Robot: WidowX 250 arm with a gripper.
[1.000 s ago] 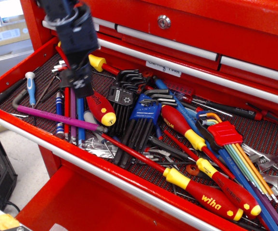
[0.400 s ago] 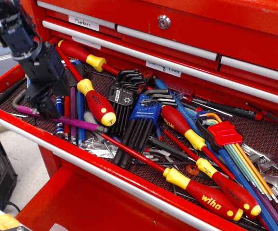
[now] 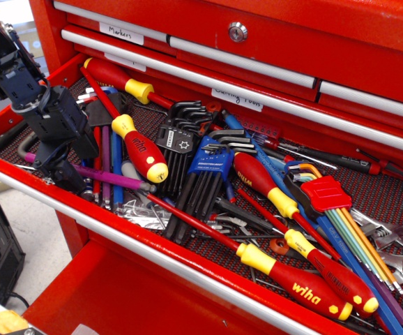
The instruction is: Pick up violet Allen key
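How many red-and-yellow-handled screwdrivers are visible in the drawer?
5, maybe more buried: back left, left centre beside the gripper, centre, and two at front right.

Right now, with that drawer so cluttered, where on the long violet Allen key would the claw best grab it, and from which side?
Probably from above, on the violet Allen key's left stretch of shaft, near the grey bend. The shaft lies flat across the other tools, so its two long sides are open there, while its right end runs in beside the yellow-tipped screwdriver. The claw is already at that left part; its opening can't be seen.
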